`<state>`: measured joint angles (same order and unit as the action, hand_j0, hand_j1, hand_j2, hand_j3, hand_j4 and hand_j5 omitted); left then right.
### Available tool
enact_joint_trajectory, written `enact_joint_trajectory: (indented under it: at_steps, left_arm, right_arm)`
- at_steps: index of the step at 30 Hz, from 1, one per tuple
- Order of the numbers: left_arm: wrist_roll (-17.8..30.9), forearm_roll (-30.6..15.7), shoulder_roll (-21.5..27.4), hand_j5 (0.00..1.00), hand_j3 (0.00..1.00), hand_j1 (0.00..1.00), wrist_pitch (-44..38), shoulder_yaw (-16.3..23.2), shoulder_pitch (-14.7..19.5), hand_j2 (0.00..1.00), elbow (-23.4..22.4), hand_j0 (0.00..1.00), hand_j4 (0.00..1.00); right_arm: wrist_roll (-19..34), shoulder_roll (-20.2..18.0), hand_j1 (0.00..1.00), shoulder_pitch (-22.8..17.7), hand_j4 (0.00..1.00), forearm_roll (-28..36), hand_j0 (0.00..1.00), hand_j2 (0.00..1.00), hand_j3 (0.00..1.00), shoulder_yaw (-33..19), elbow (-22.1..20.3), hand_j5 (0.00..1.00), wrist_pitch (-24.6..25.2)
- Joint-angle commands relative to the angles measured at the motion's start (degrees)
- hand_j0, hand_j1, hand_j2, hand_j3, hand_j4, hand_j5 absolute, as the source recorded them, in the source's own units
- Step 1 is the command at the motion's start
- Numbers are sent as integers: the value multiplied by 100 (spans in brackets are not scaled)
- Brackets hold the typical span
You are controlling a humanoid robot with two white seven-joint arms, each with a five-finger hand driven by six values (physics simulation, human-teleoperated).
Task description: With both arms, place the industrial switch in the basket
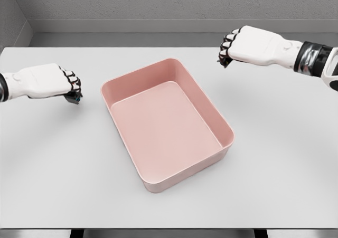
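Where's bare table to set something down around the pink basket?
Broad bare table lies in front of the pink basket, and to its right below the right hand. Tightest is the gap between the left hand, curled on something small and dark, and the basket.

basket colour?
Pale pink, inside and out; the basket shows best in the head view, which is the only one here.

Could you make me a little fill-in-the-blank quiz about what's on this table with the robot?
1. The basket in the middle of the table is coloured ____.
2. Inside, the basket is ____.
3. The left robot hand is curled around a small dark object at the basket's ____ side in the picture.
4. The right robot hand, with curled fingers, holds ____.

Missing words: pink; empty; left; nothing
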<state>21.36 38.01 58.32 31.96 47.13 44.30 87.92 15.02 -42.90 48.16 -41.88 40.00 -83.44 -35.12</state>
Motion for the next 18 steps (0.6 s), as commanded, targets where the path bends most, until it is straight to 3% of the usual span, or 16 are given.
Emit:
enact_joint_trajectory:
  at_steps: [1, 9, 12, 18]
  left_arm:
    - [8, -250, 153, 41, 41, 41, 304, -11, 17, 41, 68, 41, 41]
    - [0, -470, 250, 41, 41, 41, 304, -11, 334, 41, 94, 41, 41]
    - [0, -909, 320, 41, 41, 41, 304, -2, 483, 41, 94, 41, 41]
    - [8, -1235, 320, 41, 41, 41, 304, 7, 554, 41, 94, 41, 41]
  right_arm:
    - [-8, -34, 37, 0, 37, 119, 37, 37, 37, -10, -190, 37, 12]
    - [-8, -34, 37, -158, 37, 145, 37, 37, 37, -10, -708, 37, 12]
    - [-8, -34, 37, -167, 37, 154, 37, 37, 37, -10, -831, 37, 12]
    - [-8, -34, 37, -202, 37, 321, 37, 37, 37, -10, -1192, 37, 12]
